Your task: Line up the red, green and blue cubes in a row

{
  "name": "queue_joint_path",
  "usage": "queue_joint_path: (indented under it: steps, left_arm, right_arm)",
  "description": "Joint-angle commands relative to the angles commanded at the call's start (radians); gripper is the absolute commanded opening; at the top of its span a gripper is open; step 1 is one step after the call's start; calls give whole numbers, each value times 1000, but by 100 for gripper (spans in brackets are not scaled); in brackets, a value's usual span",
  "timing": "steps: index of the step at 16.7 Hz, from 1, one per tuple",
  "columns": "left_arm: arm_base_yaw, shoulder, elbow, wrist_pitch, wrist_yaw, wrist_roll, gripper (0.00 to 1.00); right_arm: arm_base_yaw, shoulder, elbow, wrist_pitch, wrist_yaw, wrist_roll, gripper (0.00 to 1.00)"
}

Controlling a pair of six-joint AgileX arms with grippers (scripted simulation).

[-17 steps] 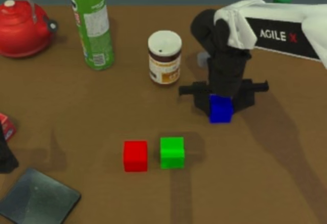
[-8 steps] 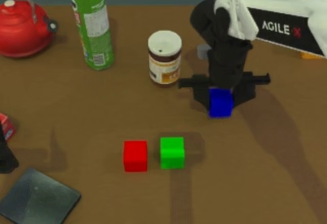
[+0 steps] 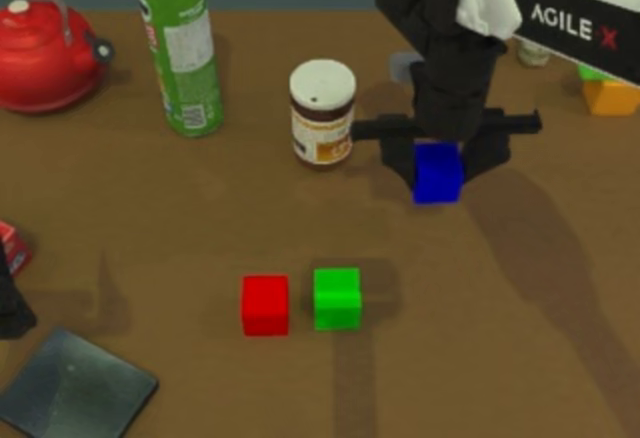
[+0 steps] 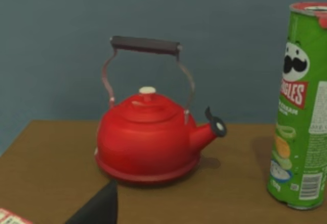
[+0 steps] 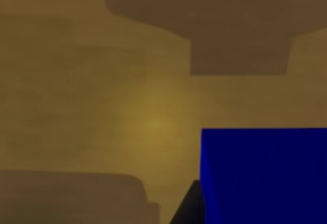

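**Blue cube held aloft, with the row waiting**

Blue cube (image 3: 437, 173) sits clamped between the right jaws (image 3: 438, 170), apparently off the worktop (image 3: 560, 358), far of the row and right of the jar (image 3: 322, 112). In the right wrist view the cube (image 5: 263, 175) fills one corner, with bare worktop and shadows beyond it.

Green cube (image 3: 337, 298) and red cube (image 3: 265, 305) rest near the middle, side by side with a small gap, red on the left. The open place for blue is just right of green.

Risks, as I judge them:
- The grip looks to take only the upper part of the cube; a quick swing could let it slip or twist.
- Coming down too close to green could nudge it into red and spoil the line.
- Setting blue down too near or too far would leave the row crooked.
- Letting go from height could make it bounce or roll.
- A low path could clip the jar.

The left jaws (image 3: 12, 308) are parked at the left edge; whether they are apart I cannot tell. Kettle (image 3: 42, 56), can (image 3: 178, 46) and dark tile (image 3: 75, 386) lie well clear.
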Motion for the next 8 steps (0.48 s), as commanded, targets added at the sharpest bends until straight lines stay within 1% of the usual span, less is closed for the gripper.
queue_joint_path:
  steps: [4,8]
  left_arm:
    - [0,0,0,0,0,0,100]
    - [0,0,0,0,0,0,100]
  right_arm:
    - [23,-62,-71,25,0,27,0]
    - [79,-209,-290,79,-1,98,0]
